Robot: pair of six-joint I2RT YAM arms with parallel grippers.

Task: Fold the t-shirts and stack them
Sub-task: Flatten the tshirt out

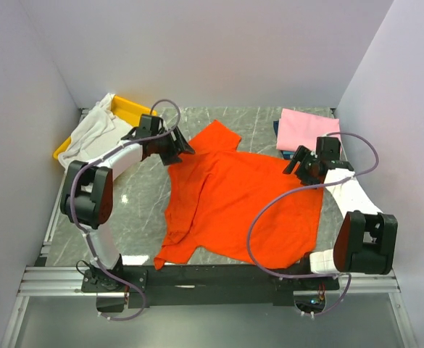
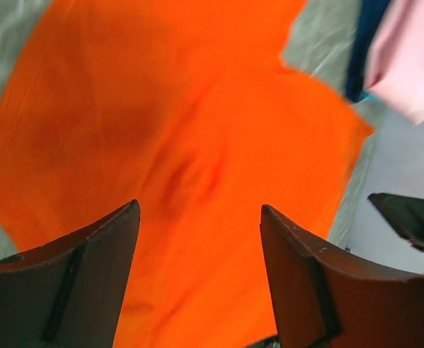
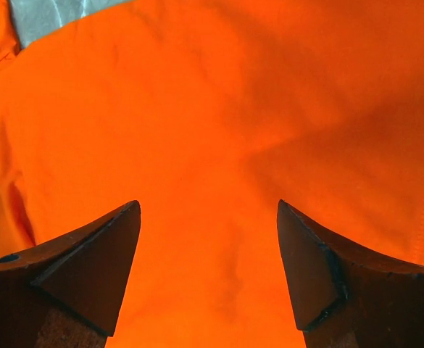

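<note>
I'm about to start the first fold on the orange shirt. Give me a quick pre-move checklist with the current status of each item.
1. The left gripper is empty, fingers apart: ok.
2. The right gripper is empty, fingers apart: ok.
3. The orange shirt is spread open on the table: ok, though creased along its left side.
4. Its near-left corner is fully on the table: cannot tell; it reaches the near edge.
5. The pink shirt lies clear of the orange one: cannot tell; the right gripper hides the gap.
6. The white shirt is out of the way on the yellow tray: ok.
</note>
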